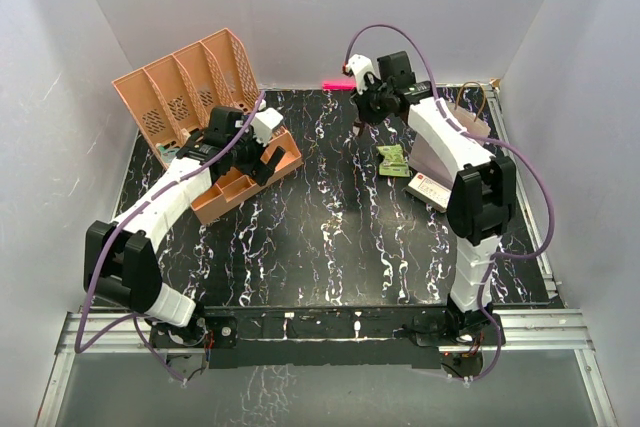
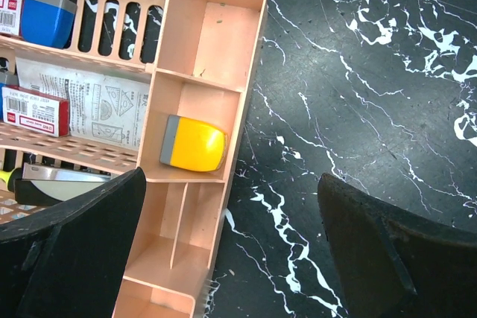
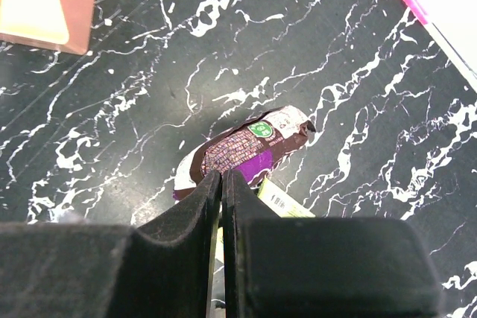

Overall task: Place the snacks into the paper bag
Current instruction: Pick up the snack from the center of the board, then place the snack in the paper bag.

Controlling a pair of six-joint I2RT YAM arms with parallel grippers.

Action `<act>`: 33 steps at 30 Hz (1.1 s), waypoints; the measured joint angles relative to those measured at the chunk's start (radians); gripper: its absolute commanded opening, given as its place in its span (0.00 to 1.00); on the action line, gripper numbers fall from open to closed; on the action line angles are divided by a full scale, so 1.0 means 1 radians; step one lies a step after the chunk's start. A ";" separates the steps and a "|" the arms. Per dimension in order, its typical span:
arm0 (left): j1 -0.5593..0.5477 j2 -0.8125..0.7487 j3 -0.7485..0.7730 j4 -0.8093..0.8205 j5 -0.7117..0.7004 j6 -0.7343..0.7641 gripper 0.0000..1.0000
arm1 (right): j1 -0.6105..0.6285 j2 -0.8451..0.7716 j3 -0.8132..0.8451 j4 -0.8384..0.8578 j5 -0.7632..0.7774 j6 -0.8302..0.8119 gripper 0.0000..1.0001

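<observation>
Currently the right claw (image 3: 221,178), fingers pressed together, meets the lower-left end of the purple packet (image 3: 250,148), whose long axis runs toward the frame's upper right; grip unconfirmed.

Walls (image 1: 300,7): plain white panels at left, back and right, evenly lit | Table (image 1: 330,237): black marble-look top, white veining, matt | Back edge: short pink-red strip (image 1: 335,83) at wall foot | Near edge: metal rail (image 1: 550,319) across front
</observation>
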State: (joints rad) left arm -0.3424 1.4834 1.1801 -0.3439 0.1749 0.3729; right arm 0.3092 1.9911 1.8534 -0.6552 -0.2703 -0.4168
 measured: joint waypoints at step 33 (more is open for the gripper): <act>0.000 -0.003 0.000 0.007 -0.003 -0.014 0.98 | -0.010 -0.481 -0.053 -0.096 -0.126 0.050 0.08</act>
State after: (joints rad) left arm -0.3424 1.4803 1.1801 -0.3367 0.1715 0.3588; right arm 0.2989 1.5101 1.8000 -0.7509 -0.3958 -0.3672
